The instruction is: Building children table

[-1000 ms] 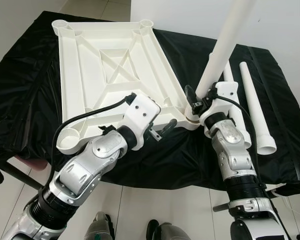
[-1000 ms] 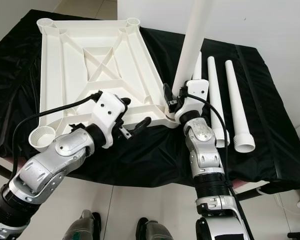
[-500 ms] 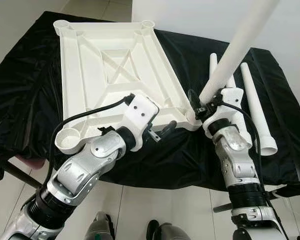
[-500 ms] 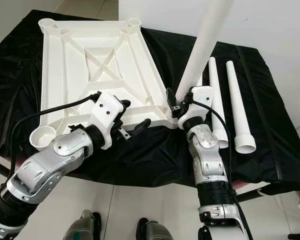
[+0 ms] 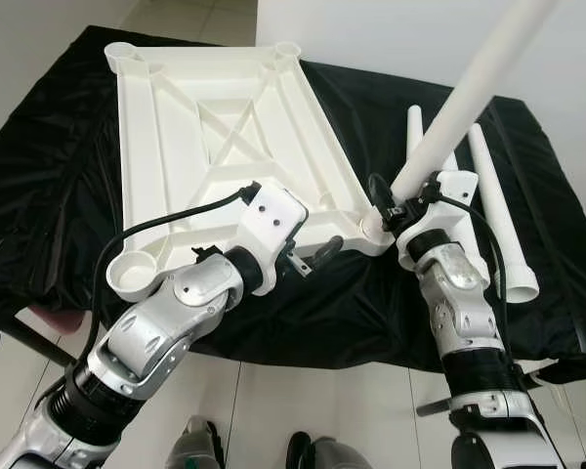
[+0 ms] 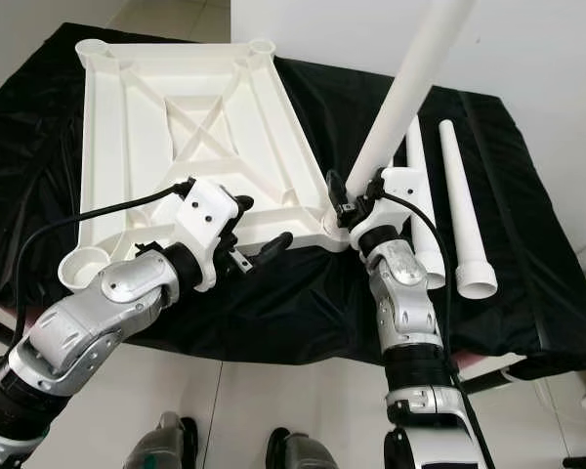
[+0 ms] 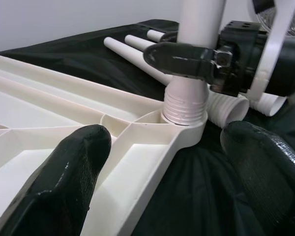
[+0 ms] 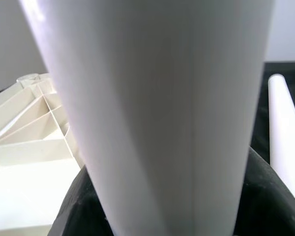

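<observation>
The white tabletop (image 5: 215,127) lies upside down on a black cloth, its ribs facing up. A long white leg (image 5: 469,98) stands with its threaded end (image 7: 184,104) in the near-right corner socket (image 7: 187,123), leaning to the right. My right gripper (image 5: 396,200) is shut on the leg just above the socket. My left gripper (image 5: 317,256) is open at the tabletop's near edge, left of that corner. One of its fingers (image 7: 73,167) is over the ribs and the other over the cloth.
Three spare white legs (image 6: 464,215) lie side by side on the cloth to the right of the held leg. An empty round socket (image 5: 132,274) sits at the near-left corner. The cloth (image 5: 39,176) hangs over the near edge above a tiled floor.
The held leg has tipped from nearly upright to leaning right, and my right gripper shifted slightly right with it. The left gripper stays put.
</observation>
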Robot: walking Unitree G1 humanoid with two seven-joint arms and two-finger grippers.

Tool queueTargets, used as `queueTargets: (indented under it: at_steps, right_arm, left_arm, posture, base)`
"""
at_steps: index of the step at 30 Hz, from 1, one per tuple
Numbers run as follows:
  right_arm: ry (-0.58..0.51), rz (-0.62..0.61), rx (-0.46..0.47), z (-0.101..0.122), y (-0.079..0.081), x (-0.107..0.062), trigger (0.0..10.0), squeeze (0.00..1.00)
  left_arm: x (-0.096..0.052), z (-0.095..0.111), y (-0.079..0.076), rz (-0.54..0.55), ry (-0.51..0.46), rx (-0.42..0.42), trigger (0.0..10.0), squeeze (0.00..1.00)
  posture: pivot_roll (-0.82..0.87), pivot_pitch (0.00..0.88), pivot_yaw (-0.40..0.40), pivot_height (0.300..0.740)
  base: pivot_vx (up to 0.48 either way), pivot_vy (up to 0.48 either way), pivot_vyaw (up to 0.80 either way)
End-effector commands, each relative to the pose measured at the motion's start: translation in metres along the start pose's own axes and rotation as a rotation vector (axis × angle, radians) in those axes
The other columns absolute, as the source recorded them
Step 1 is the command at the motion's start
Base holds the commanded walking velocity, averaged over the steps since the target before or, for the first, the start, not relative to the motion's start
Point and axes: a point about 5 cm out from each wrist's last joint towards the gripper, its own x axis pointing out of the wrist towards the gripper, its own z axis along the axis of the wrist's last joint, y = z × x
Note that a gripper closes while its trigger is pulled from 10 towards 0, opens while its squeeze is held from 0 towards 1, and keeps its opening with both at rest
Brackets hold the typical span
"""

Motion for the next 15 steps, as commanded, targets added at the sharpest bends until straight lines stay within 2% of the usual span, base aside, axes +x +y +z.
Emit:
queueTargets:
  at_steps: [1, 11, 12, 15]
  right_arm:
    - [0.105, -0.025, 0.037, -0.021, -0.004, -0.005, 10.0, 0.00]
    - [0.088, -0.030, 0.075, -0.027, 0.000, -0.008, 10.0, 0.00]
    - [0.070, -0.029, 0.080, -0.029, 0.004, -0.014, 10.0, 0.00]
    - [0.044, -0.034, 0.094, -0.029, 0.006, -0.018, 10.0, 0.00]
  left_arm:
    - [-0.001, 0.004, -0.018, -0.265, -0.005, 0.010, 10.0, 0.00]
    - [-0.002, 0.004, -0.017, -0.255, -0.001, 0.001, 10.0, 0.00]
    - [-0.003, 0.004, -0.016, -0.248, 0.000, -0.001, 10.0, 0.00]
    - [-0.003, 0.004, -0.016, -0.245, 0.001, -0.002, 10.0, 0.00]
  posture:
    - [0.12, 0.166, -0.065, 0.740]
    - [0.12, 0.169, -0.067, 0.740]
    - [0.13, 0.178, -0.072, 0.740]
    - [0.13, 0.183, -0.075, 0.740]
  base:
    - [0.000, 0.000, 0.00]
    - [0.000, 0.000, 0.00]
    - [0.000, 0.000, 0.00]
    - [0.000, 0.000, 0.00]
